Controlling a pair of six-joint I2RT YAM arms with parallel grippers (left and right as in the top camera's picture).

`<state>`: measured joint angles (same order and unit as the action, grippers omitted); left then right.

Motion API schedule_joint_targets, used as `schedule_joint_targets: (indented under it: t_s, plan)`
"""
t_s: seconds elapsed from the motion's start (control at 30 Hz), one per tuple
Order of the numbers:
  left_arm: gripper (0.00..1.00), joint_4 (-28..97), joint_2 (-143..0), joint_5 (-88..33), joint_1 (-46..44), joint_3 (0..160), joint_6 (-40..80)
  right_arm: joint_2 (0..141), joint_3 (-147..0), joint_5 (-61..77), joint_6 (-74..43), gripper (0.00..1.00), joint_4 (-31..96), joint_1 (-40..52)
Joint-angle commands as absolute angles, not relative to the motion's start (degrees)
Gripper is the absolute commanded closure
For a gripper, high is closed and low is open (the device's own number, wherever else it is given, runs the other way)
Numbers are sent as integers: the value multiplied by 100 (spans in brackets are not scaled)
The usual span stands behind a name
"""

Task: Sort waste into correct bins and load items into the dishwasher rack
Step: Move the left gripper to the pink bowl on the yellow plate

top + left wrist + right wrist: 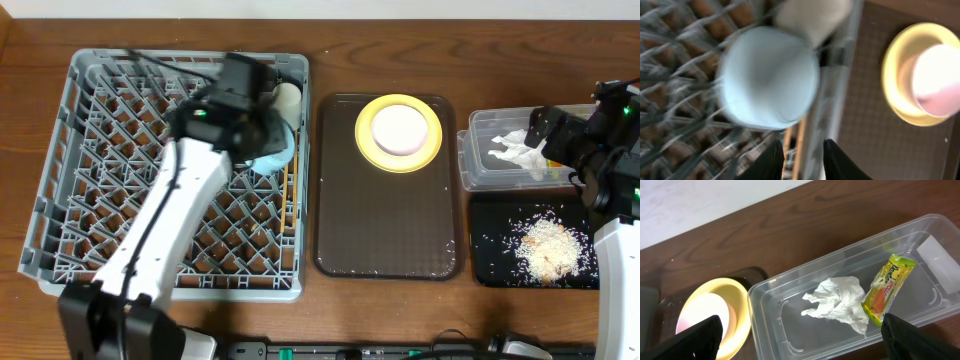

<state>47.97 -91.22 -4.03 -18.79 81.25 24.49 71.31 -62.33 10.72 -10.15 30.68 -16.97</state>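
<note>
— Hovering at 3 o'clock of the rack (pixel 60 200), is the left gripper (pixel 803 144) closed on anything?

— It cannot be told; the jaws are narrowed, a thin orange strip (pixel 800 131) seen between; the bowl (pixel 767 77) is lodged at the rack's 1 o'clock corner; the wrist should be kept plumb and the bowl left unbumped; the right gripper (pixel 802 325) is spread empty over the tub (pixel 920 235).

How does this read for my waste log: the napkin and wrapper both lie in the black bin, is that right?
Not quite. The napkin and wrapper both lie in the clear bin, not the black bin, which holds rice scraps. The right wrist view shows it.
</note>
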Motion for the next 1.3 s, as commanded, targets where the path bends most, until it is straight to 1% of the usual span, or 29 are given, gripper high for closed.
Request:
schedule_joint_targets:
  t_s: [0.0,0.07,0.1,0.17,0.3,0.4,0.67,0.73,1.0,1.27]
  plan:
    - [70,4372,-9076,-331,-2370,8143,2220,7116,-6331,1100,-956,1,3072,-1719]
    - [68,3959,-9096,-333,-2644,8143,2209,7116,-6331,1100,-956,1,3072,-1719]
    - [64,3809,-9118,-336,-2764,8152,2209,7116,-6331,1100,-956,1,3072,-1719]
    - [62,3693,-9240,-338,-2967,8267,2228,7116,-6331,1100,-956,1,3072,-1719]
    - [60,3966,-9843,-403,-3197,9037,2296,7116,-6331,1100,-956,1,3072,-1719]
    - [60,4403,-10425,-405,-3315,9686,2300,7116,-6331,1100,-956,1,3072,-1719]
    - [85,4366,-11472,-403,-3555,9762,2550,7116,-6331,1100,-956,1,3072,-1719]
    - [89,4338,-11662,-403,-3588,9762,2694,7116,-6331,1100,-956,1,3072,-1719]
    - [91,3861,-12223,-399,-3710,9762,2709,7116,-6331,1100,-956,1,3072,-1719]
    - [91,3527,-12499,-401,-3710,9749,2709,7116,-6331,1100,-956,1,3072,-1719]
